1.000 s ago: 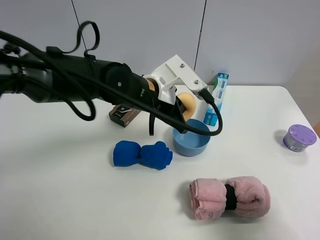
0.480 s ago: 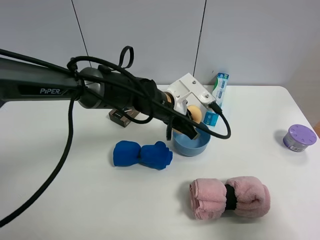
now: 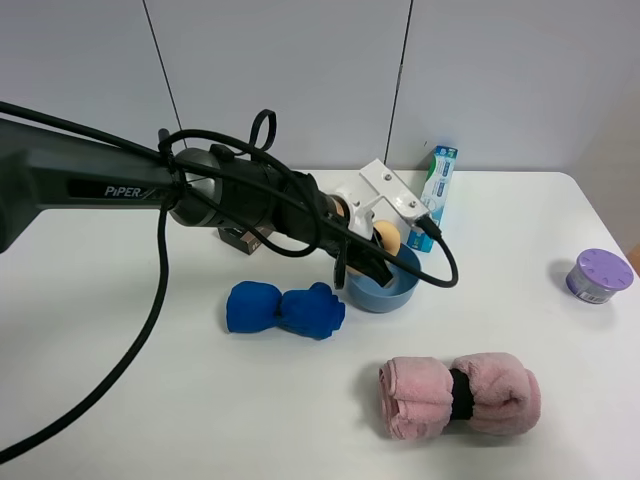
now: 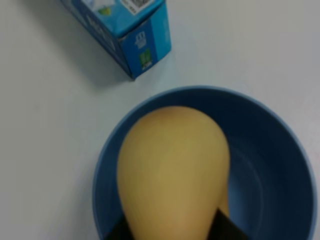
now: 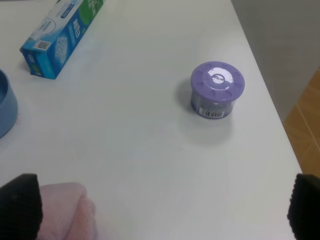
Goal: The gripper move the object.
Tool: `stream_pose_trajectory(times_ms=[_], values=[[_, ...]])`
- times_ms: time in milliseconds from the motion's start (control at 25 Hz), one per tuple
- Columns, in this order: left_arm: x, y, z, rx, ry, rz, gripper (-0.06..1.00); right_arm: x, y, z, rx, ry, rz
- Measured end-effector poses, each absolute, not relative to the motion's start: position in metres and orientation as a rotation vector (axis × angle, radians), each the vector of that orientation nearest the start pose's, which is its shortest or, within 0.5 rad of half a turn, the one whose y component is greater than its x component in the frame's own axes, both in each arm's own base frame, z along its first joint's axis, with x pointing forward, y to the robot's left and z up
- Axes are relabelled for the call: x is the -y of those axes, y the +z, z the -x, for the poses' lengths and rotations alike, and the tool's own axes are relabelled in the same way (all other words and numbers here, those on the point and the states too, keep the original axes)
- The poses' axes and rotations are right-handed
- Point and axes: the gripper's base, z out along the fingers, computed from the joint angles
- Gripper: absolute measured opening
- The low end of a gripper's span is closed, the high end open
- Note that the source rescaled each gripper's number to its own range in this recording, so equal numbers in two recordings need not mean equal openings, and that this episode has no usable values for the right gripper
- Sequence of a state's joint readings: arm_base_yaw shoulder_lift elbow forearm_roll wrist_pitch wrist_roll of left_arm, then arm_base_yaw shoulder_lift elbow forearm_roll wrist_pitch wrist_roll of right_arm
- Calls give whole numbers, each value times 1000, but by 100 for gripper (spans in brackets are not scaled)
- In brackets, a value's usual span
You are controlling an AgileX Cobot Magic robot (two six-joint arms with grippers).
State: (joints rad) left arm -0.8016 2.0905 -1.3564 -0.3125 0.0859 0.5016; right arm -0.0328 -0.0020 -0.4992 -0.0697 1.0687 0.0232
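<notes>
My left gripper (image 3: 376,252) is shut on the object, a round orange-tan fruit (image 3: 386,237), and holds it low over the blue bowl (image 3: 400,291) at mid table. In the left wrist view the fruit (image 4: 172,165) fills the middle, with the bowl's rim (image 4: 280,122) around it and the dark fingers (image 4: 116,232) just showing at its sides. I cannot tell whether the fruit touches the bowl's floor. My right gripper (image 5: 160,210) is open and empty above the right side of the table; only its fingertips (image 5: 17,205) show.
A blue cloth roll (image 3: 285,308) lies left of the bowl. A brown box (image 3: 245,232) is behind it and a toothpaste box (image 3: 438,185) behind the bowl. A pink towel roll (image 3: 460,395) lies in front. A purple lidded container (image 3: 598,275) stands near the right edge.
My left arm has stretched out and come down, bringing the fruit from above the bowl's far rim to just over the bowl. The right arm has not visibly moved.
</notes>
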Motion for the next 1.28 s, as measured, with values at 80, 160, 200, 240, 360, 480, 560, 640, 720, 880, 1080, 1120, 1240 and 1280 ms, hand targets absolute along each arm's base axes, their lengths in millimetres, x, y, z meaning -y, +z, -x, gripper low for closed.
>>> stream_pose_trajectory(times_ms=[80,160,200,240,360,480,560,640,720,880,1080,1120,1240,1280], values=[[329,155,-315,-2031,-342,-1112,29,5,277,6,-2049,-90,-61],[329,156,-315,-2027,-342,-1110,43,5,277,6,-2049,-90,-61],[329,156,-315,-2027,-342,-1110,50,5,277,6,-2049,-90,-61],[329,156,-315,-2027,-342,-1110,56,5,277,6,-2049,-90,-61],[329,156,-315,-2026,-341,-1110,73,5,277,6,-2049,-90,-61],[329,156,-315,-2026,-341,-1110,90,5,277,6,-2049,-90,-61],[329,156,-316,-2024,-342,-1108,96,5,277,6,-2049,-90,-61],[329,160,-316,-2024,-351,-1092,98,5,277,6,-2049,-90,-61],[329,166,-315,-2029,-367,-1065,99,5,277,6,-2049,-90,-61],[317,194,-315,-2068,-394,-1011,99,5,277,6,-2049,-90,-61],[260,233,-340,-2145,-317,-893,99,5,277,6,-2049,-90,-61],[245,240,-346,-2164,-293,-863,99,5,277,6,-2049,-90,-61],[197,263,-360,-2207,-217,-771,99,5,277,6,-2049,-90,-61],[181,269,-363,-2225,-188,-745,99,5,277,6,-2049,-90,-61]])
